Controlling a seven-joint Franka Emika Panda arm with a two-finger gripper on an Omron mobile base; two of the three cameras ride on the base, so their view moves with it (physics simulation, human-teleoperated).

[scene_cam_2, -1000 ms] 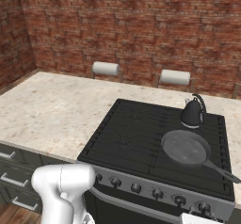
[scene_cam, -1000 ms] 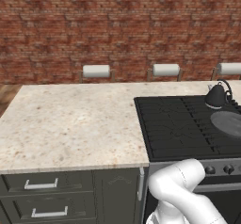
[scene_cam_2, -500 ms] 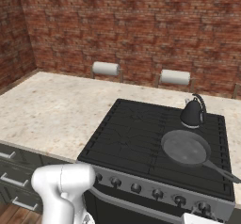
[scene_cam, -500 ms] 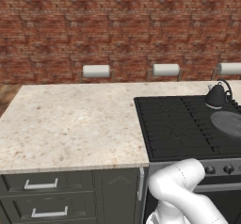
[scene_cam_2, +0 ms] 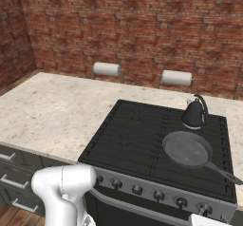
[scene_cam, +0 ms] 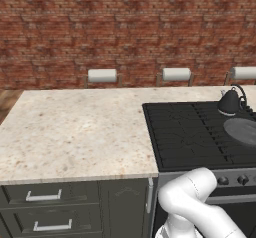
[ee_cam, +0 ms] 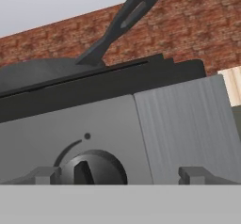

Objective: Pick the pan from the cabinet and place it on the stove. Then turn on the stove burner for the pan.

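Brick wall backs a speckled stone tabletop [scene_cam: 75,132] at left, white stool backs behind it; right of that lies the stove [scene_cam_2: 137,139], a black kettle [scene_cam_2: 194,115] at its rear and the pan [scene_cam_2: 187,149] on the front right grate, holding nothing. Facing the rightmost knob [ee_cam: 93,168], the end effector [ee_cam: 120,175] stands spread wide, tips either side; closing off-centre could slip off or turn the wrong burner

Red brick wall [scene_cam: 75,27] behind a speckled stone counter [scene_cam: 75,132].
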